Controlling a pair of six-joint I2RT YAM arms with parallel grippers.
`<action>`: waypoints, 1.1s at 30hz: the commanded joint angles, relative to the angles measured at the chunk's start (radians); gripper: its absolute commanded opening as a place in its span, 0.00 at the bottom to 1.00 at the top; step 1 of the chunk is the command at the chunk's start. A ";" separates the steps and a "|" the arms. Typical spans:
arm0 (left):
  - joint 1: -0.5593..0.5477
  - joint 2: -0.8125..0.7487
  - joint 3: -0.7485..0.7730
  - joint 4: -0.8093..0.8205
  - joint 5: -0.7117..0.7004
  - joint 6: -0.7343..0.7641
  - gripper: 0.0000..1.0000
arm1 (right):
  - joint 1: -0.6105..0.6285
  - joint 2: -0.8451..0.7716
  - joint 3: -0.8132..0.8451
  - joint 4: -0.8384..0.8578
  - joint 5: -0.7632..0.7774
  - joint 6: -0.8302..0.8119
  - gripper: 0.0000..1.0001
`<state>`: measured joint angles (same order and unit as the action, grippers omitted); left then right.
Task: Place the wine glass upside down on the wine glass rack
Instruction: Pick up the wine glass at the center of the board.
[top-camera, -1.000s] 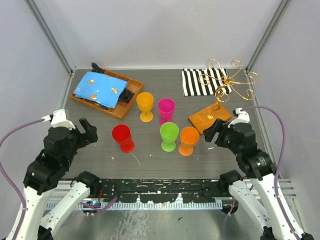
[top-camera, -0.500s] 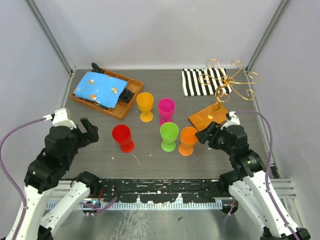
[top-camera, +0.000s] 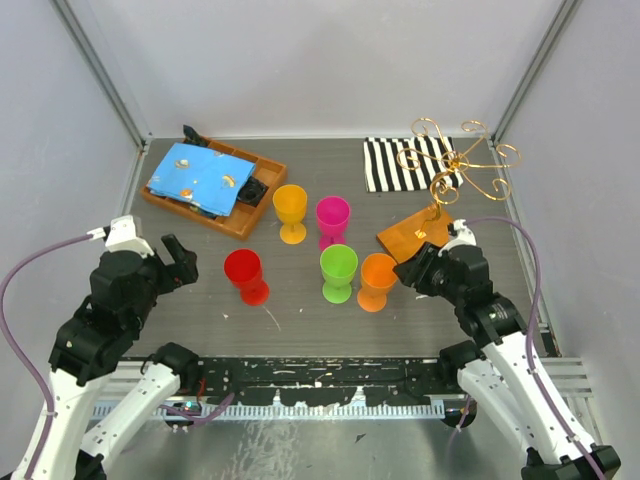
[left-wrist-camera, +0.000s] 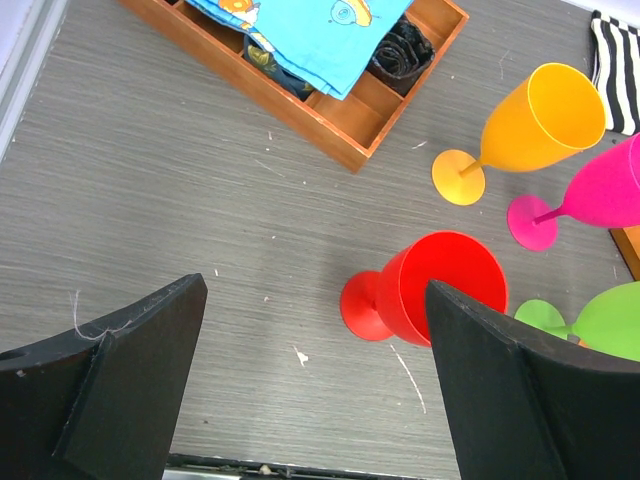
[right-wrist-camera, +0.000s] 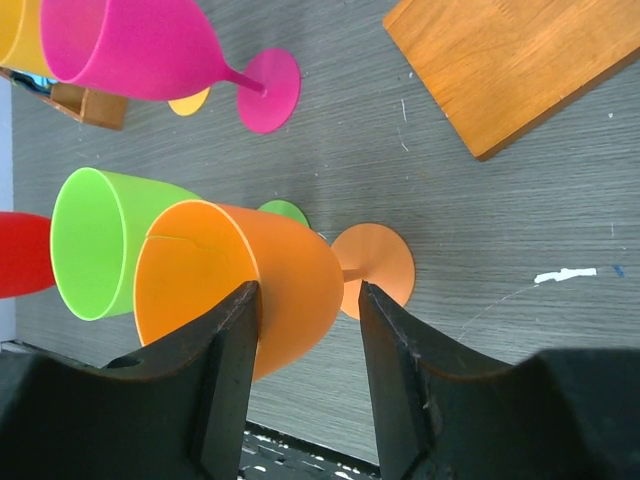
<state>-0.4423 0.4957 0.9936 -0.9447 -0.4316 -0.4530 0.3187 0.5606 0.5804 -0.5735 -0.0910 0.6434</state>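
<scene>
Several coloured plastic wine glasses stand upright mid-table. The orange wine glass (top-camera: 378, 276) (right-wrist-camera: 290, 270) is nearest my right gripper (top-camera: 408, 269) (right-wrist-camera: 308, 292), whose jaws straddle the lower bowl; one finger lies against the bowl, and a gap shows at the other. The wine glass rack (top-camera: 455, 165), thin gold wire with curled arms, rises from an orange-brown wooden base (top-camera: 420, 236) (right-wrist-camera: 510, 60) just behind that gripper. My left gripper (top-camera: 180, 262) (left-wrist-camera: 315, 300) hangs wide open over bare table, left of the red glass (top-camera: 245, 272) (left-wrist-camera: 440, 290).
Green (top-camera: 338, 268), pink (top-camera: 333, 215) and yellow (top-camera: 291, 208) glasses crowd close to the orange one. A wooden tray (top-camera: 232, 226) with a blue cloth sits back left. A black-and-white striped cloth (top-camera: 400, 162) lies back right, under the rack's arms.
My right gripper has slid left to the orange glass and its jaws have narrowed around the bowl. The left arm has not moved.
</scene>
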 joint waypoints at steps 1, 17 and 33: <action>-0.003 0.006 -0.013 0.030 0.008 0.008 0.98 | 0.005 0.023 0.043 0.019 -0.018 -0.035 0.50; -0.003 0.000 -0.014 0.030 0.008 0.008 0.98 | 0.004 -0.084 0.060 0.052 -0.107 -0.116 0.65; -0.004 -0.002 -0.015 0.032 0.010 0.010 0.98 | 0.004 -0.081 0.079 -0.023 -0.072 -0.131 0.72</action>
<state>-0.4423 0.4965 0.9920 -0.9401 -0.4252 -0.4530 0.3187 0.4358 0.6151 -0.5934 -0.1684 0.5205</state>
